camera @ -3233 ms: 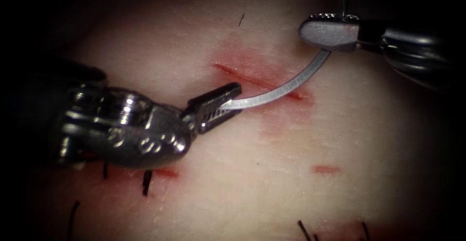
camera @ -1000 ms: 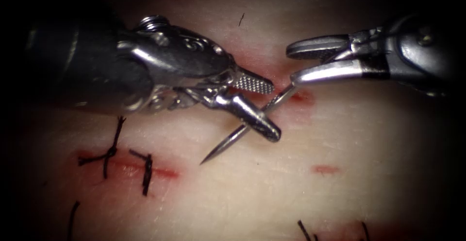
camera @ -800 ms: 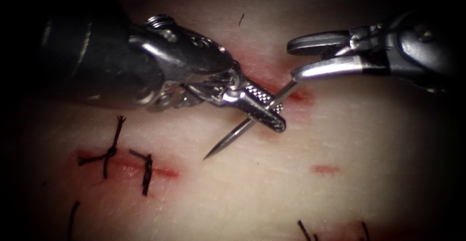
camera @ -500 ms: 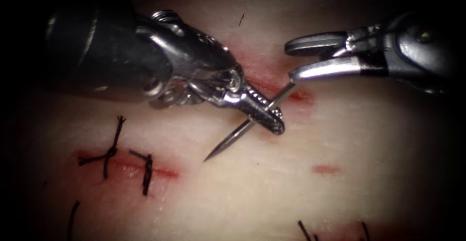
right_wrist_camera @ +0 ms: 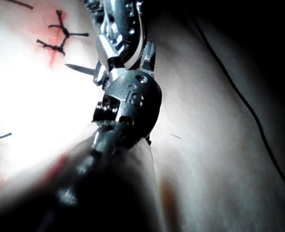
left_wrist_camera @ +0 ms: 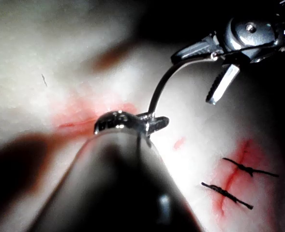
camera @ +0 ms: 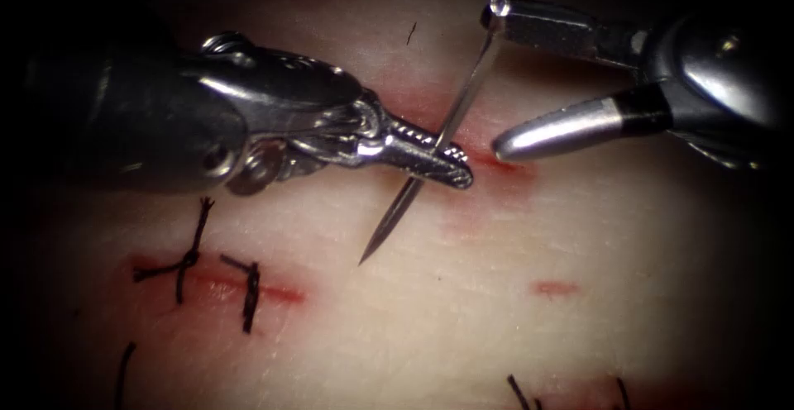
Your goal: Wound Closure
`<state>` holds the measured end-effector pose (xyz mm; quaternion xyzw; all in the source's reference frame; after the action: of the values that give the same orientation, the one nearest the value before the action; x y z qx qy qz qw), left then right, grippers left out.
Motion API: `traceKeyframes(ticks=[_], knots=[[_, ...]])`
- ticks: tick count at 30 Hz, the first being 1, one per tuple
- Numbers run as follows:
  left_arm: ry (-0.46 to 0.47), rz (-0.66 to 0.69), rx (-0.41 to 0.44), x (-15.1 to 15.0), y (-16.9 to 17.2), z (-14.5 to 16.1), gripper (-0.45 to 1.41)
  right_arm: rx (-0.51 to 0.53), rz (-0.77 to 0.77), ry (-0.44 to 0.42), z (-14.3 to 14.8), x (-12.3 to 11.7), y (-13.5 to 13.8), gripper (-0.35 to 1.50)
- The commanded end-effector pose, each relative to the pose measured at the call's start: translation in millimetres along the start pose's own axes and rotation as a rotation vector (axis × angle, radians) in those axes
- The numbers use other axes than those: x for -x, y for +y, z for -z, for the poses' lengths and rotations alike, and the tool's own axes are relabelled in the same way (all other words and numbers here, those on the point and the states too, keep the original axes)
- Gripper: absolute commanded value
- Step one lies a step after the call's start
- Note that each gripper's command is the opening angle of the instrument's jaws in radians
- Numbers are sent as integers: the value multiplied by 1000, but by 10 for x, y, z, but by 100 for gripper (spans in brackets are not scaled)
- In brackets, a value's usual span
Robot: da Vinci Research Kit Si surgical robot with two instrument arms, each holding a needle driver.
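At the center of the endoscope view, the left tool (camera: 447, 166) has its jaws clamped on the curved needle (camera: 430, 154), gripping it roughly a third of the way back from the point. So the needle is held up clear of the tissue (camera: 496, 311), not stuck in it: its sharp tip hangs free pointing down-left toward the middle of the frame, and the rest of the curve runs up-right to the upper jaw of the right tool (camera: 495, 71), touching it near the top edge. That right tool comes in from the upper right with its jaws spread wide and nothing pinched between them. Just behind the left tool's tips is the cut (camera: 488, 158), a short reddish slit with red fluid (camera: 463, 228) smeared around it. Over at the lower left there's a stitched section with dark knotted sutures (camera: 194, 257) across a red line, and a few cut thread ends (camera: 521, 393) poke up along the bottom edge. A thin dark thread (right_wrist_camera: 239, 96) trails across the tissue in the right wrist view.
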<state>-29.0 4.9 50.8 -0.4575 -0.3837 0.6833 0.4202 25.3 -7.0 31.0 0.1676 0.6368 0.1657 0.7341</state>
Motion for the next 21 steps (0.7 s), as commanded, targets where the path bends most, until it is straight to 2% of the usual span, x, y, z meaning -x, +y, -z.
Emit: traceKeyframes(ticks=[1, 7, 14, 17, 21], knots=[[14, -4, -11, 1, -4, -7, -45, 48, -34, 14, -11, -5, 4, 84], [83, -20, -74, 6, 0, -10, -45, 210, -92, -20, -18, -9, 3, 73], [125, -53, -120, 9, 3, -12, -45, 337, -106, -49, -22, -8, 5, 73], [137, -53, -136, 9, 4, -13, -45, 371, -107, -62, -24, -5, 5, 81], [148, -54, -143, 8, 4, -14, -45, 411, -113, -75, -29, -2, 2, 63]])
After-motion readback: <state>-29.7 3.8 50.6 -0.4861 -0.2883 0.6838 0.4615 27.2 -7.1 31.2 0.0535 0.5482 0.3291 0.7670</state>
